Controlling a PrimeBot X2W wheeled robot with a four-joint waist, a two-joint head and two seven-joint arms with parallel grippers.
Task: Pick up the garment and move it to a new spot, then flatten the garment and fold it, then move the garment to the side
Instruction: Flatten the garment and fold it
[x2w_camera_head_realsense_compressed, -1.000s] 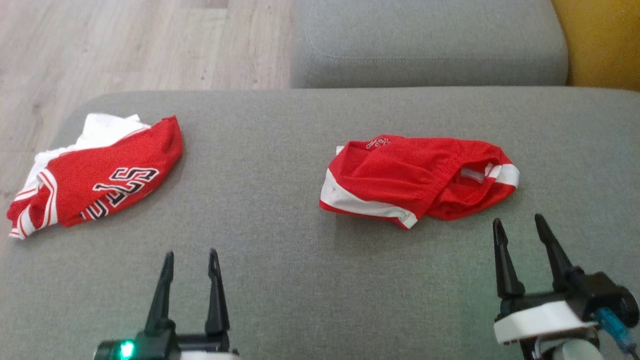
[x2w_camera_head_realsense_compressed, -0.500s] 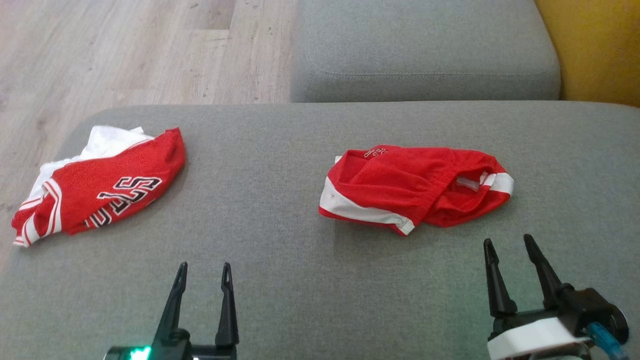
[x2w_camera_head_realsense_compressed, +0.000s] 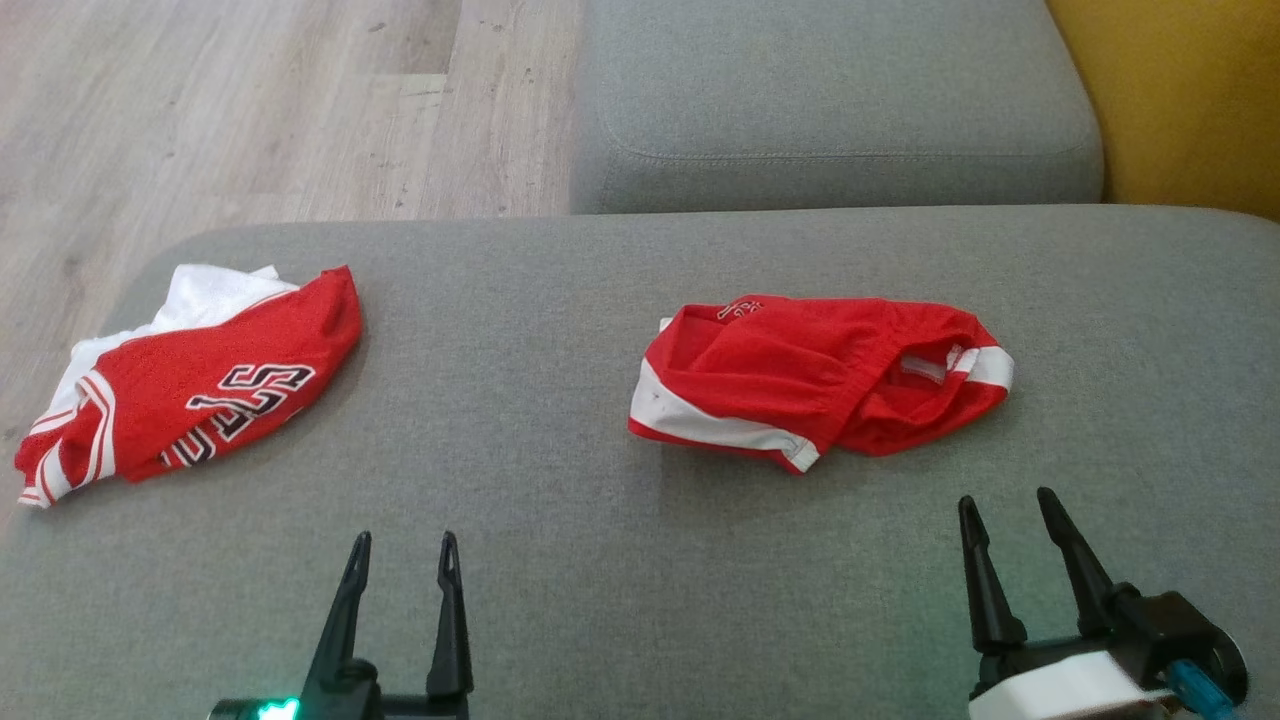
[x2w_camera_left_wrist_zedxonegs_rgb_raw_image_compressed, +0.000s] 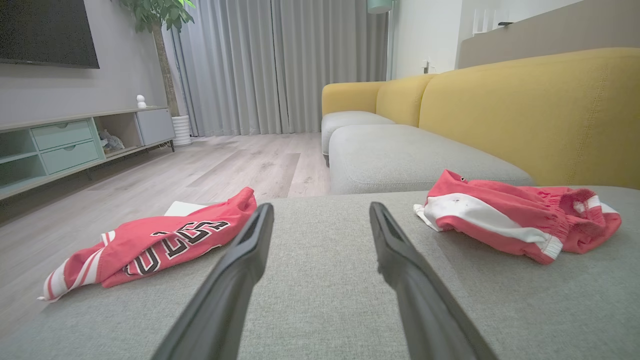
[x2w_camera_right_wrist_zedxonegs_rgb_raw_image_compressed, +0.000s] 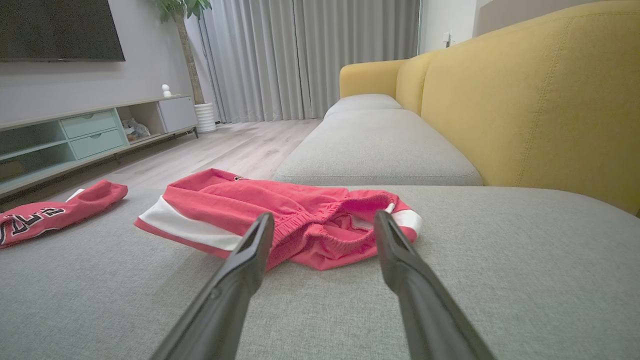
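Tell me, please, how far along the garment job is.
Nothing looks done: the shorts lie crumpled on the cushion, the jersey bunched at its left. The left gripper and right gripper are open and empty. Picking up, flattening, folding and moving aside remain.

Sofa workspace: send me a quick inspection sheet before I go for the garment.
Surface: grey seat cushion, flat, bare between garments.
Job's things: red shorts crumpled, centre-right; red jersey crumpled at the left edge, apart.
Clutter: nothing seen.
Grippers: left gripper and right gripper open, empty, short of both garments.
Cables: blue connector at the right wrist, clear of fabric.
Surroundings: second cushion, yellow backrest, wood floor, TV cabinet.
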